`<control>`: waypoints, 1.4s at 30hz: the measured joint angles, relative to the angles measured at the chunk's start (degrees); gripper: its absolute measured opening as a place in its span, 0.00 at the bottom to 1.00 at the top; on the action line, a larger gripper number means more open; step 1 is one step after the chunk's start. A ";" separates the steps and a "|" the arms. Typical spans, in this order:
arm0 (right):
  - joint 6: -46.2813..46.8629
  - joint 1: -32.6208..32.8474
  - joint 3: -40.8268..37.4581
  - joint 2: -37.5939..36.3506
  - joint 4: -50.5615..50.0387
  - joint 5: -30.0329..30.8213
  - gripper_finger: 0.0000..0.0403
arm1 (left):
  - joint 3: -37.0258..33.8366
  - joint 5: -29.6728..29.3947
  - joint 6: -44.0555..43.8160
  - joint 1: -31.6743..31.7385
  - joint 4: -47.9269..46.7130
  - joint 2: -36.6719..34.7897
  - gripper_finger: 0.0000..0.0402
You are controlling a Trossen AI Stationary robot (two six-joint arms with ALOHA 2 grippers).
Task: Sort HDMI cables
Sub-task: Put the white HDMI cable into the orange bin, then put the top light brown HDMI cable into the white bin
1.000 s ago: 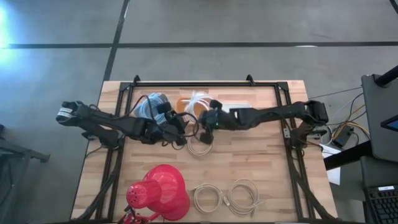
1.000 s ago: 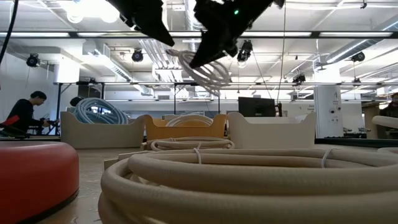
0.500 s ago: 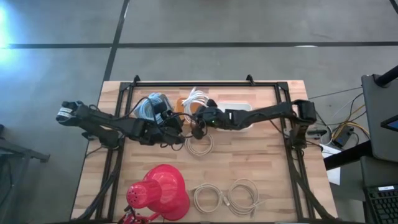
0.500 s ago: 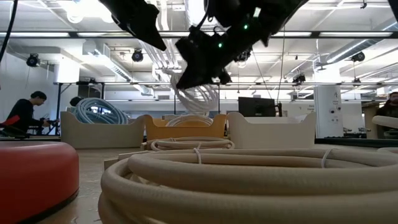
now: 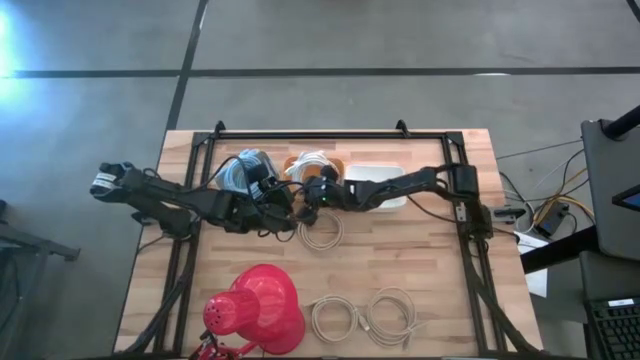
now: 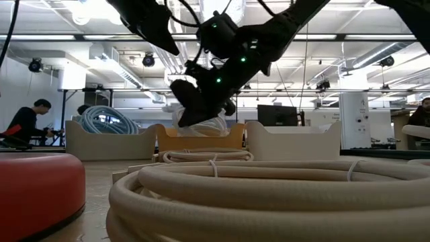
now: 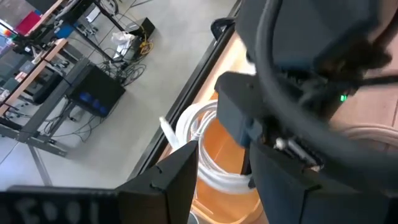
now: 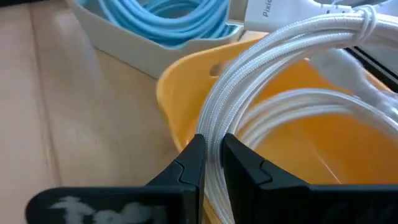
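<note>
My right gripper (image 5: 313, 190) reaches in from the table's right and is shut on a white HDMI cable coil (image 5: 312, 160) over the orange bin (image 8: 177, 84) at the far side. In the low view the coil (image 6: 205, 124) hangs at the bin's rim (image 6: 201, 140). More white cable loops lie inside that bin. The bin to its left holds light blue cables (image 8: 180, 18). One beige coil (image 5: 320, 232) lies flat mid-table, and two more (image 5: 335, 318) (image 5: 392, 312) lie by the near edge. My left gripper (image 5: 287, 208) waits open just left of the right one, touching nothing. My right gripper pinches the white coil's bundled strands (image 8: 214, 134) between its two fingers, which lie across the strands. It comes in slanting down from the table's right. The coil extends ahead of the fingers over the orange bin's inside; whether its far end rests on the cables there cannot be told.
A white bin (image 5: 378, 185) stands right of the orange one, under my right arm. A red cone-shaped lamp (image 5: 262, 305) lies at the near left. A dark frame (image 5: 320, 133) runs along the far edge. People stand in the room behind (image 6: 23, 121).
My right gripper has moved toward the table's left and come down, staying shut on the white coil. The coil, carried high above the table a second ago, now hangs low at the orange bin's rim.
</note>
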 joint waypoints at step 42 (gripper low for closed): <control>2.78 13.59 2.48 -17.19 -39.60 -0.26 0.41 | -0.02 4.09 -3.64 -1.46 -5.76 -0.04 0.44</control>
